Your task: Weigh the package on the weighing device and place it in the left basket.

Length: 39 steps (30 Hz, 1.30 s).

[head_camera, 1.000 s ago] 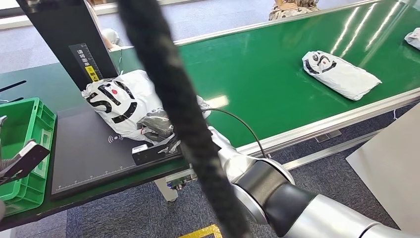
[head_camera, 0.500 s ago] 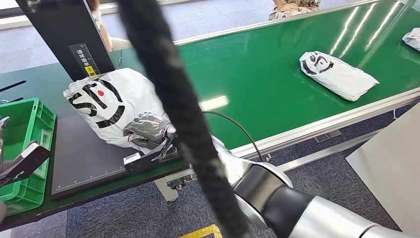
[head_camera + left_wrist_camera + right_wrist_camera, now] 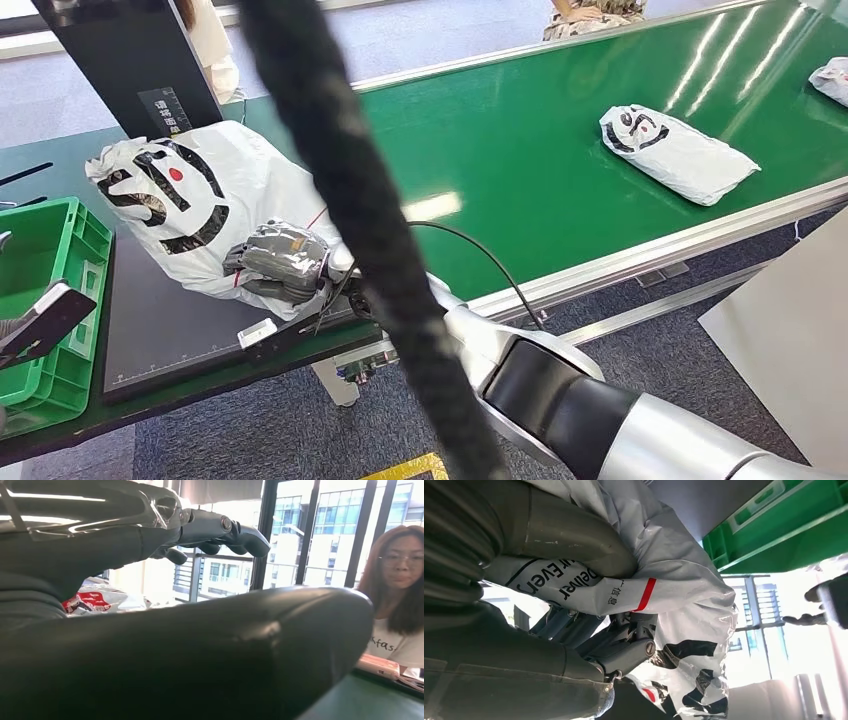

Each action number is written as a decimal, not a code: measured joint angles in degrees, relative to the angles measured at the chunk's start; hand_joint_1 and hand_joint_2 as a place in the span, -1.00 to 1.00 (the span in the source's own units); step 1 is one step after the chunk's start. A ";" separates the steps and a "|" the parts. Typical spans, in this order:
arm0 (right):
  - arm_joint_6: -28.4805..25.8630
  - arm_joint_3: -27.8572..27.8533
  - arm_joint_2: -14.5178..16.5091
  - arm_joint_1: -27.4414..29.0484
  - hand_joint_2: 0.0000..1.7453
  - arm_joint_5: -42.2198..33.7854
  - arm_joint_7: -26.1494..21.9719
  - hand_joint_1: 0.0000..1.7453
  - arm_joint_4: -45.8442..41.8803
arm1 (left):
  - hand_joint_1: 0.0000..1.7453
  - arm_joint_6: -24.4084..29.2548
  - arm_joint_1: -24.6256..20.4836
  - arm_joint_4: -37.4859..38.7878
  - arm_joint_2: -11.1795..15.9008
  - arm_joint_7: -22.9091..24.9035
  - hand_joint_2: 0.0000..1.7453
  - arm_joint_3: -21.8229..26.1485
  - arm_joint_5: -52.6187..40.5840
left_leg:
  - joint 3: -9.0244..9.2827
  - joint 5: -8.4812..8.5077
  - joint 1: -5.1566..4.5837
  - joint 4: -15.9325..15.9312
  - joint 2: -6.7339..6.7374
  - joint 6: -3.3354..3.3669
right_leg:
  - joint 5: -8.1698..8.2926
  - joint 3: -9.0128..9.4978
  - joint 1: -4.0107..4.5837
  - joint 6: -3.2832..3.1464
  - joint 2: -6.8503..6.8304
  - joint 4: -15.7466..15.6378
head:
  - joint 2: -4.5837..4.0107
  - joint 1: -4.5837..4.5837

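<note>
Gripping the "Deliver Every"-printed package (image 3: 684,580), the right robot hand (image 3: 280,262).

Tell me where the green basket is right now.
In the head view the green basket sits at the far left, beside the black weighing device where the right hand grips the package.

Bright, even indoor light. Streaks of glare run along the belt (image 3: 560,150) at the head view's upper right. A blurred black cable (image 3: 370,240) crosses its centre. Both wrist views are backlit by blown-out windows (image 3: 320,535), with close parts dark and soft.
</note>
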 joint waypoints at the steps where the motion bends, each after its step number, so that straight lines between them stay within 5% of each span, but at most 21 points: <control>1: -0.01 0.50 0.01 0.00 1.00 0.03 0.00 1.00 0.00 | -1.00 0.14 -0.04 0.16 -0.02 -0.05 -1.00 -0.02 0.06 | 0.00 0.00 0.00 0.00 0.00 0.00 | 0.00 0.00 0.00 0.00 0.00 0.00 | 0.00 0.01; 25: -0.41 4.01 0.72 -0.08 1.00 -0.75 0.21 1.00 1.41 | -1.00 0.48 -0.22 1.07 -0.57 0.07 -1.00 -0.70 0.06 | -0.01 0.00 0.00 0.00 0.00 0.00 | 0.00 0.00 0.00 0.00 0.00 0.00 | 0.00 0.00; 33: -1.75 4.85 5.73 -2.05 1.00 1.45 6.54 1.00 11.79 | -1.00 -5.20 -5.01 2.37 -1.26 10.55 -1.00 -1.21 -2.14 | -0.01 0.01 0.01 0.00 0.00 -0.01 | 0.00 0.00 0.02 0.00 0.00 0.01 | 0.00 0.00; 39: -1.39 5.14 8.62 -2.46 1.00 2.32 9.92 1.00 18.45 | -1.00 -7.72 -8.70 3.52 -0.24 12.03 -1.00 -1.37 -2.97 | -0.03 0.01 0.01 -0.01 0.01 -0.01 | 0.00 -0.01 0.02 0.00 0.00 0.02 | 0.00 0.01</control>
